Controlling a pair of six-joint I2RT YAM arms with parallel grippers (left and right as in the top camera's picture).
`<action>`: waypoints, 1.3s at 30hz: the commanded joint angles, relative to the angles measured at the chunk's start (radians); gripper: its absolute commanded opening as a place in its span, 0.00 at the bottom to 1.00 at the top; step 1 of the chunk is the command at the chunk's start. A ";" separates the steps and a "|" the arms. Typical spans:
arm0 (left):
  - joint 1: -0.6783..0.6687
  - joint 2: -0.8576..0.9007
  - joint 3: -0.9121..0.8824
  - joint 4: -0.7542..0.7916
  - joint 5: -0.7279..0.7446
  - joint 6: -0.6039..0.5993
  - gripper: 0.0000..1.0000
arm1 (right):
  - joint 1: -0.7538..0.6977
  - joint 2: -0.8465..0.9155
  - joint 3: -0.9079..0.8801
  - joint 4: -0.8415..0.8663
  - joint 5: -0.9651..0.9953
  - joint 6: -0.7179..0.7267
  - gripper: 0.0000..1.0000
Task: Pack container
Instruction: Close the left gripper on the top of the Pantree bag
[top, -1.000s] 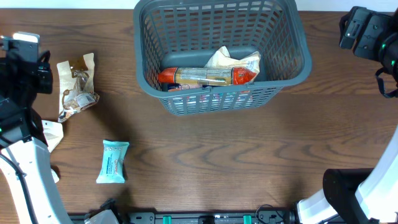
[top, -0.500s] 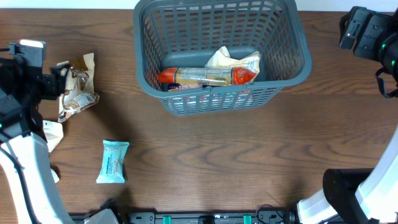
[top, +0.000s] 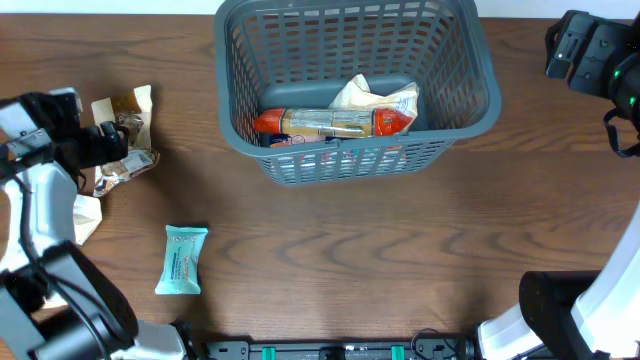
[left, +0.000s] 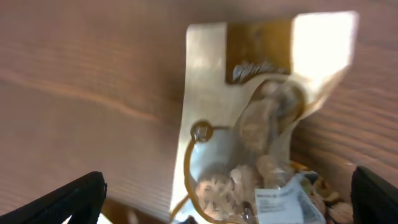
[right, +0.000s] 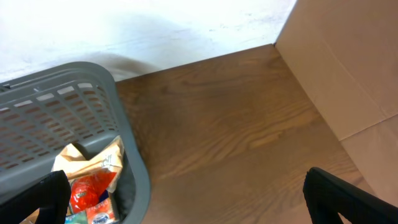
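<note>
The container, a dark grey slotted basket, stands at the table's back centre. A red-and-tan long packet and a cream packet lie inside it. My left gripper is open at the left, its jaws well above a cream-and-brown snack bag that lies flat on the wood. The left wrist view shows that bag close up between my wide-spread fingertips. My right gripper hangs open and empty, high to the right of the basket. In the right wrist view the basket's rim is at the left.
A teal packet lies toward the front left. A white packet sits partly under my left arm. A cardboard panel stands at the far right of the right wrist view.
My left gripper went from shut to wide open and swung right and down over the snack bag. The right arm and the basket's contents stayed put.
</note>
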 joint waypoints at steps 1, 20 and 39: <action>0.003 0.060 -0.002 0.003 -0.035 -0.137 0.99 | -0.004 0.004 -0.002 -0.003 -0.004 -0.014 0.99; -0.066 0.209 -0.002 0.060 -0.035 -0.181 0.99 | -0.004 0.004 -0.002 -0.003 -0.030 -0.006 0.99; -0.096 0.365 -0.002 0.097 -0.077 -0.245 0.82 | -0.004 0.004 -0.002 -0.003 -0.045 -0.007 0.99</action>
